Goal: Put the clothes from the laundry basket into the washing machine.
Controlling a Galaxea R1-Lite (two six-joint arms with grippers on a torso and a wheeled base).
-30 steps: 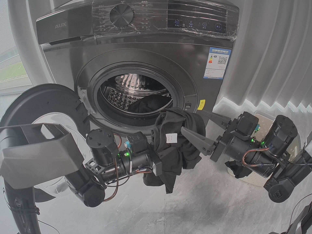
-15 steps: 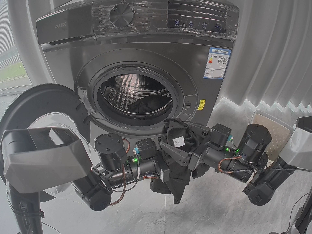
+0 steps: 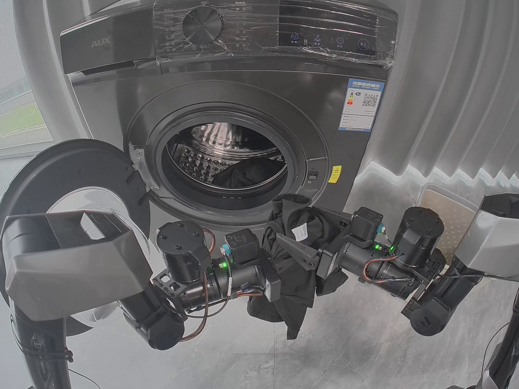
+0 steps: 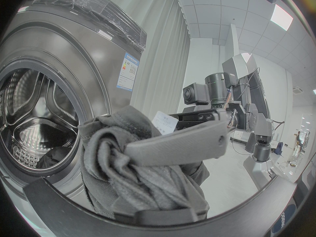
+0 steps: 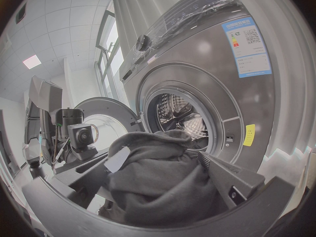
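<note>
Gripped a dark garment [image 3: 300, 293] bunched in the left gripper [image 3: 274, 279], pinched tight on the cloth with fingers buried in the folds, just in front of and below the open mouth of the washing machine [image 3: 227, 87]. Straddled the same bundle from the other side with the right gripper [image 3: 295, 221], fingers spread wide, one across the front of the cloth. Saw another dark piece [image 3: 243, 175] lying inside the drum [image 3: 216, 136], door [image 3: 70, 174] swung fully open to the left.

Dark garment [image 5: 164, 188] lay bunched between the right gripper's [image 5: 154, 158] spread fingers, before the washer's [image 5: 210, 66] open door [image 5: 105, 111] and drum [image 5: 179, 116].
</note>
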